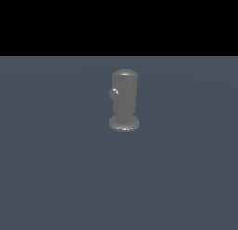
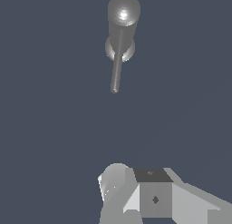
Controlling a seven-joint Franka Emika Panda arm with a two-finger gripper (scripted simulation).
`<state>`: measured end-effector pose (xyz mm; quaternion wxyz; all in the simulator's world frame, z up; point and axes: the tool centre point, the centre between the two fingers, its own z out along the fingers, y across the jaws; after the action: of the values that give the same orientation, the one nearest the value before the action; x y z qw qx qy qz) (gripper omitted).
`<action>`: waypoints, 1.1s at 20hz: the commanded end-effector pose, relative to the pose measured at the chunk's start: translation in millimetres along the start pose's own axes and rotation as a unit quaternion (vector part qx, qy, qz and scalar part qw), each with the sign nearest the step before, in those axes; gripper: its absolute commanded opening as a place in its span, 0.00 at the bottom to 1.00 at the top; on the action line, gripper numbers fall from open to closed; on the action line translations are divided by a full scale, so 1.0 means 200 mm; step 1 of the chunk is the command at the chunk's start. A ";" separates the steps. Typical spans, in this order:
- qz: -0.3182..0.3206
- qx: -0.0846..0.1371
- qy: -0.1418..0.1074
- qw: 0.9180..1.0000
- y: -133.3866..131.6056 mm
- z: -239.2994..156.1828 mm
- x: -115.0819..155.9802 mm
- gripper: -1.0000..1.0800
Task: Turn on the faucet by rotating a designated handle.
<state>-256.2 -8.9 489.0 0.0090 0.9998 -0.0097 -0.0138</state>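
Note:
The faucet (image 1: 124, 98) is a grey upright cylinder with a domed top on a round disc base, standing alone on the flat floor. The handle (image 1: 114, 93) is a thin rod on its side, pointing toward the exterior camera so only its rounded tip shows. In the wrist view the faucet (image 2: 123, 12) is seen from above, and the handle (image 2: 117, 66) runs out from it toward my gripper. My gripper (image 2: 136, 184) shows only in part at the frame's edge, well short of the handle's tip and touching nothing. It does not appear in the exterior view.
A plain dark blue-grey floor (image 1: 56, 168) lies all around the faucet. A black band fills the top of the exterior view.

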 end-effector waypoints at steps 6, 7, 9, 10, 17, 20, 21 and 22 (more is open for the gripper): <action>0.001 0.000 0.000 1.000 -0.01 0.03 0.01 0.00; 0.002 0.000 0.000 1.000 -0.01 0.04 0.01 0.00; 0.003 0.001 0.001 1.000 -0.02 0.07 0.03 0.00; 0.004 0.001 0.001 1.000 -0.02 0.09 0.03 0.00; 0.012 0.002 0.003 1.000 -0.07 0.28 0.10 0.00; 0.017 0.003 0.004 1.000 -0.10 0.39 0.14 0.00; 0.018 0.003 0.004 1.000 -0.11 0.43 0.16 0.00; 0.020 0.004 0.005 1.000 -0.13 0.47 0.17 0.00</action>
<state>-227.8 10.9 406.0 0.0061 0.9996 -0.0272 -0.0097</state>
